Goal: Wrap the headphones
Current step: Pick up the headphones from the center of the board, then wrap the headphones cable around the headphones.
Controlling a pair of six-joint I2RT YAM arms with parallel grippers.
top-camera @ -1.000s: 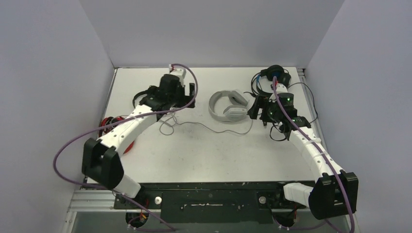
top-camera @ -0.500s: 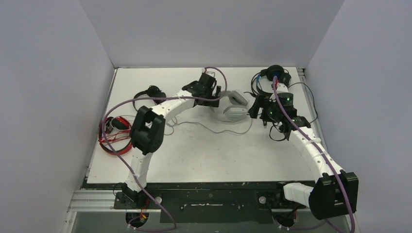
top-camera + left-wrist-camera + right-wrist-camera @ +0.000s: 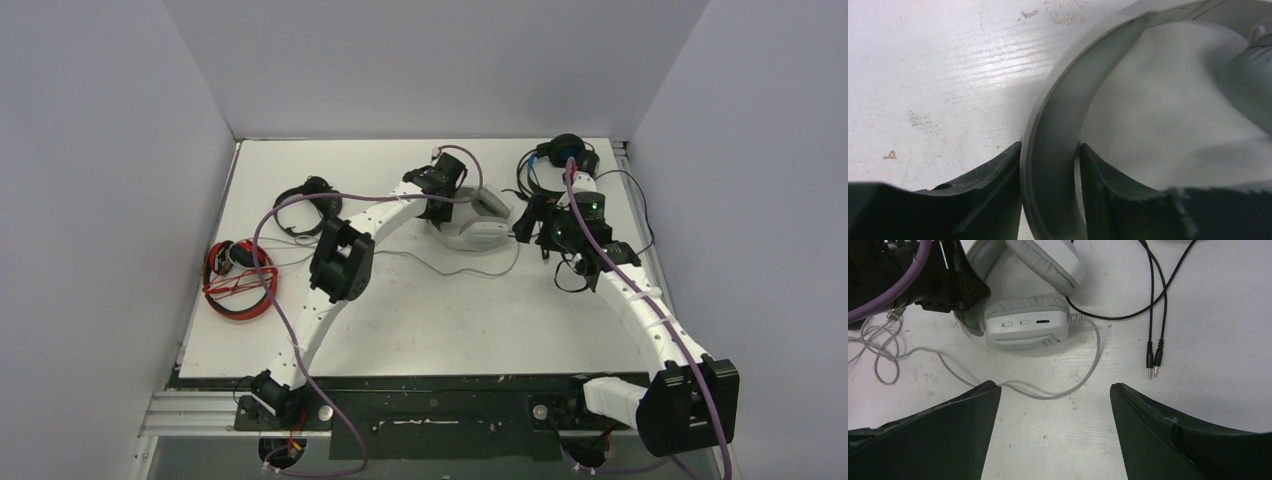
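Near left: the red-and-black headset (image 3: 238,278) is lying in its own cable tangle by the counter (image 3: 450,330) edge, nobody near it.

Mid-counter: the grey cable (image 3: 440,266) is trailing loose from the white-grey headset (image 3: 480,235) towards the left. As I read it, nothing is wrapped on that one yet.

Your right claw (image 3: 1054,387) is hovering just right of that headset. Its jaws are spread with nothing between them, and a loop of the grey cable is lying on the counter under the gap. It's sitting exactly where it was a second ago.

What's changing is the left side. A second ago your left claw (image 3: 1049,150) was wide open over by the small black headset (image 3: 305,195). It's since swung right across the counter and is now clenching on the white-grey headset's headband (image 3: 1058,110), one finger against the outer face and one against the inner. The headset is lying flat, centre-far on the counter, and isn't visibly shifting yet.

My take: you're starting on the white-grey unit. Left is anchoring the frame, so right is probably going for the loose cable next. The pinch is on a thin curved band, so it may be prone to twisting once the cable is being pulled.

Far right: the black-and-blue headset (image 3: 565,155) is sitting at the back edge, its black leads sprawling around the right arm.
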